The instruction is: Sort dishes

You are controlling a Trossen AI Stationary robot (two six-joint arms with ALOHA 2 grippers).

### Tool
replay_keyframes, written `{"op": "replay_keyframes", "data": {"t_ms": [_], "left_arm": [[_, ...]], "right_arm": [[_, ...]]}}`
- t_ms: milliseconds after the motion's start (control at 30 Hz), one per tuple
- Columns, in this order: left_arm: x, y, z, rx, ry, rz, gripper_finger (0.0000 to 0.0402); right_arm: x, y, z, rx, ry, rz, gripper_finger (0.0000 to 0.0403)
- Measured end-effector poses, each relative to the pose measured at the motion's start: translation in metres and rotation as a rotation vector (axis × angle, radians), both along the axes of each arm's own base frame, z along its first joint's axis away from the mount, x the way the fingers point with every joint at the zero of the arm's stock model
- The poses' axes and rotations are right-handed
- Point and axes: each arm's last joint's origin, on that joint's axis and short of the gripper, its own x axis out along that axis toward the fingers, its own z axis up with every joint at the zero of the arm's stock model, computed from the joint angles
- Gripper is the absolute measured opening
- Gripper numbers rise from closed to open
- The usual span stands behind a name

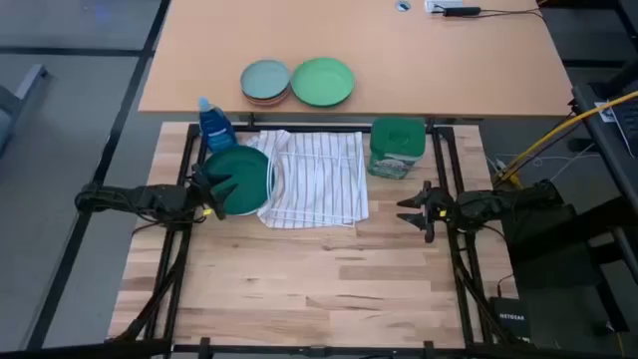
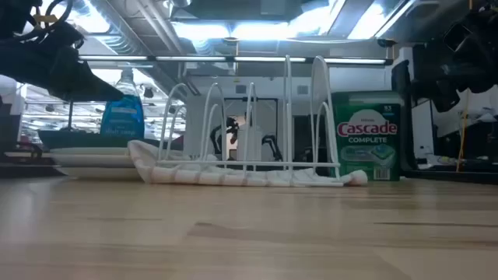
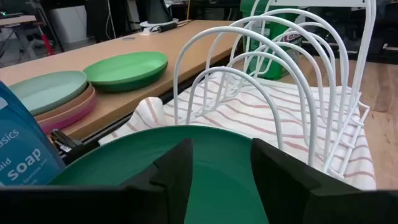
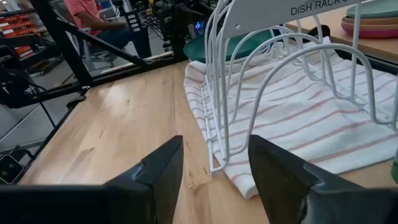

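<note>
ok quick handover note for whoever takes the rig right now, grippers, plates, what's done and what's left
Left gripper: at the dark green plate, fingers well above its left part, on top of the plate stack left of the rack; grip not confirmed.
Right gripper: open, empty, waiting right of the striped towel.
Dish rack: on the towel, no plates in it.
Done: nothing racked.
Left: likely move every plate from the stack into the rack.

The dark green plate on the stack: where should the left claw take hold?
Grip the dark green plate by its near-left rim, coming in low from the left, where the left claw sits. It lies flat atop the stack, so only its raised edge gives purchase.
</note>
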Motion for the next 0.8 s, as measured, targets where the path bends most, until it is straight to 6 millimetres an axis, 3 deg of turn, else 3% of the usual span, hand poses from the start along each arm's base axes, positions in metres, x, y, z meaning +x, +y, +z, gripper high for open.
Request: {"op": "replay_keyframes", "data": {"t_ms": [800], "left_arm": [[0.0, 0.0, 0.0, 0.0, 0.0, 0.0, 0.0153]], "right_arm": [[0.0, 0.0, -0.0001, 0.0, 0.001, 0.0, 0.0186]]}}
